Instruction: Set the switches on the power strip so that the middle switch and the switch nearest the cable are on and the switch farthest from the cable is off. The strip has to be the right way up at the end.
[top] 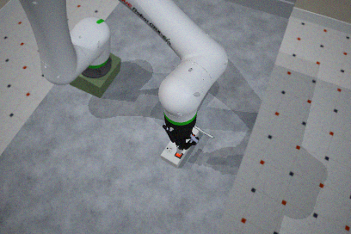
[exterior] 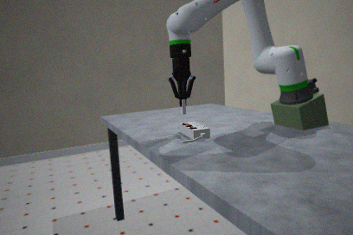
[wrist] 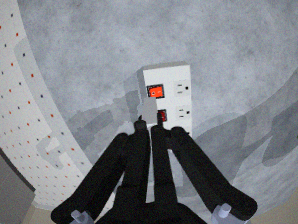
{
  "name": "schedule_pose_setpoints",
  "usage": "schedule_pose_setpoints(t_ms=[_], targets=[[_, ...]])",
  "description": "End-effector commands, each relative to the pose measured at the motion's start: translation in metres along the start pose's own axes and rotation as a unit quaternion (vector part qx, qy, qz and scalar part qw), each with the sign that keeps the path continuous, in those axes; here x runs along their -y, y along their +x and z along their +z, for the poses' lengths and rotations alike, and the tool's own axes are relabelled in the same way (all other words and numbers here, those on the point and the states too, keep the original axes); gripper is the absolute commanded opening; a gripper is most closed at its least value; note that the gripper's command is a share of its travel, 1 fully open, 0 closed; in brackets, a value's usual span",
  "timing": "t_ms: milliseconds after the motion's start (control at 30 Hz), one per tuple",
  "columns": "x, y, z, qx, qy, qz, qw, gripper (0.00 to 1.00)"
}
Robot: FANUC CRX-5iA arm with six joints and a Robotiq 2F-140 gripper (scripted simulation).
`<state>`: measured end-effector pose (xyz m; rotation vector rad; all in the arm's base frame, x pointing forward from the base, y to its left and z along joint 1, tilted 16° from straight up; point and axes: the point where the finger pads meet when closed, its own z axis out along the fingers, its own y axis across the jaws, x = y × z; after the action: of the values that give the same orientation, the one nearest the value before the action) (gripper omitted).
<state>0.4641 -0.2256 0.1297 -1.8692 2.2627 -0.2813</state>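
Grey tabletop (exterior: 259, 161): the hand (exterior: 183, 108), fingers pressed together, is hovering above the power strip (exterior: 195, 130); press one rocker squarely, straight down.

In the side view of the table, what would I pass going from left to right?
Black table leg → the closed, empty gripper hanging above the table → white power strip → green base block under the arm.
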Motion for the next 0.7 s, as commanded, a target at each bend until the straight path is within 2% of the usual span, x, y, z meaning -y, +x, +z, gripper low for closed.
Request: schedule_pose_setpoints(t_ms=[0, 667], targets=[[0.000, 0.000, 0.001, 0.000, 0.000, 0.000, 1.000, 0.00], [0.000, 0.001, 0.024, 0.000, 0.000, 0.000, 1.000, 0.00]])
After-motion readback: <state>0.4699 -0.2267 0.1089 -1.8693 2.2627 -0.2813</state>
